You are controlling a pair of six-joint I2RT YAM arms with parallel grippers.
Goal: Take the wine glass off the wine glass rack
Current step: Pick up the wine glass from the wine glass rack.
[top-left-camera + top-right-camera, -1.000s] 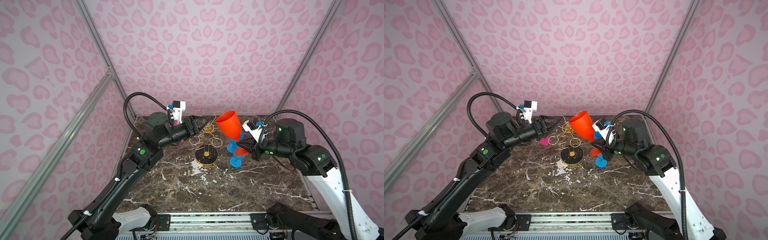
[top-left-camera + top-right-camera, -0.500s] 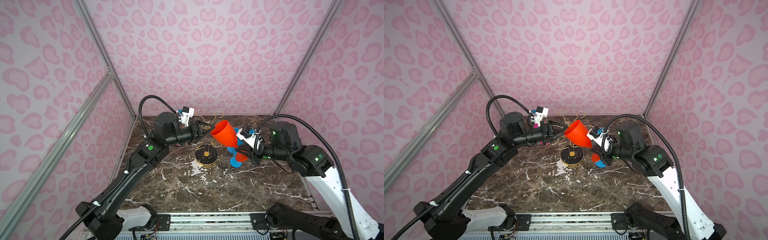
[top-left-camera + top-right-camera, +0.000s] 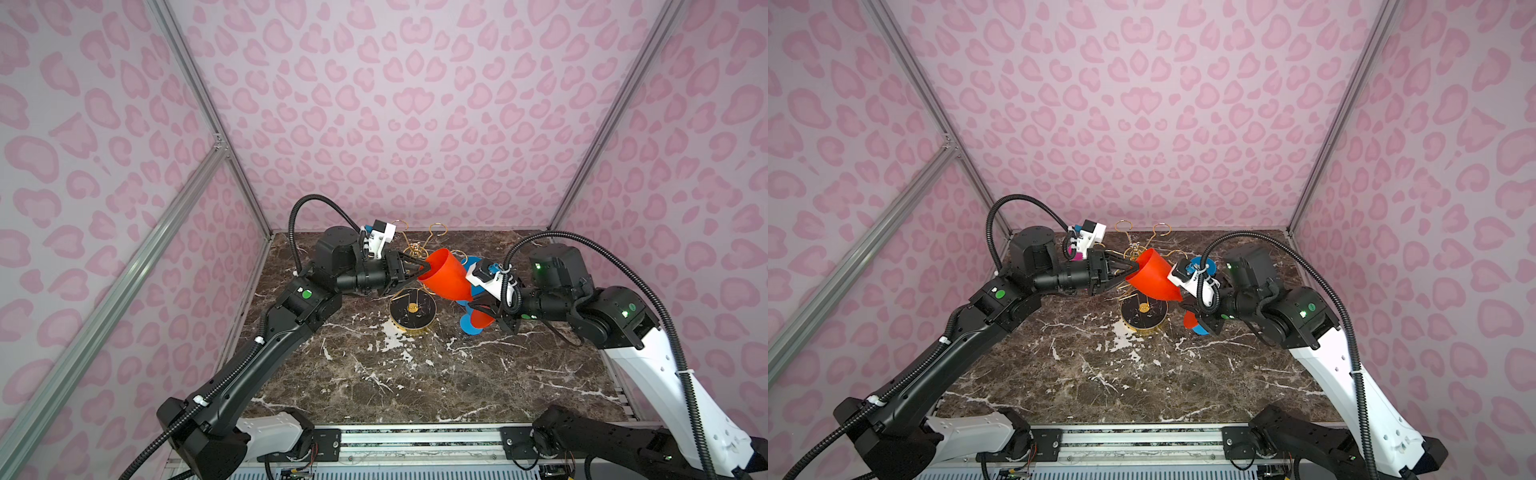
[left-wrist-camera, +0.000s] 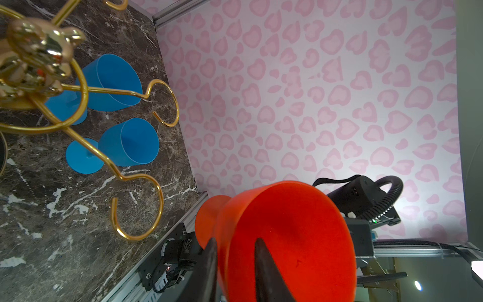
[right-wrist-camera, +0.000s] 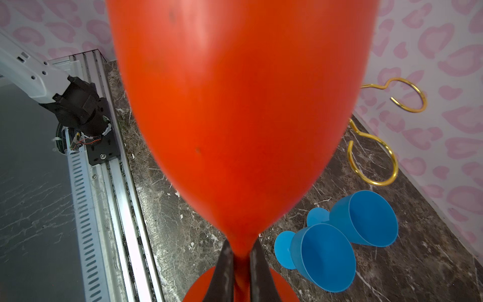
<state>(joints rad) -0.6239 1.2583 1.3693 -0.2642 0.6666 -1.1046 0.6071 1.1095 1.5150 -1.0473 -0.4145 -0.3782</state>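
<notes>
Left tool [image 3: 424, 270] has advanced and is now closing around the rim of the red wine glass [image 3: 446, 276]. Right tool [image 5: 240, 255] clamps its stem, which is hidden in both top views. Glass aloft beside the wine glass rack [image 3: 412, 312], axis slanted, mouth toward the left edge of the tabletop [image 3: 415, 374].

**Orange wine glass** [image 3: 444, 278]: 1. Rim wall sits between fingers [image 4: 264, 266] of left gripper [image 4: 235, 248]. Stem sits between fingers [image 5: 223, 272] of right gripper [image 5: 241, 272].

**Blue wine glasses** [image 5: 324, 258] [image 5: 366, 219]: 2. Side by side, near right fingers, apart from them.

**Gold rack** [image 3: 413, 318]: 1. Near left fingers. Looped arms partly hidden, not counted.

**Grippers**: 2, with 2 fingers each.
</notes>
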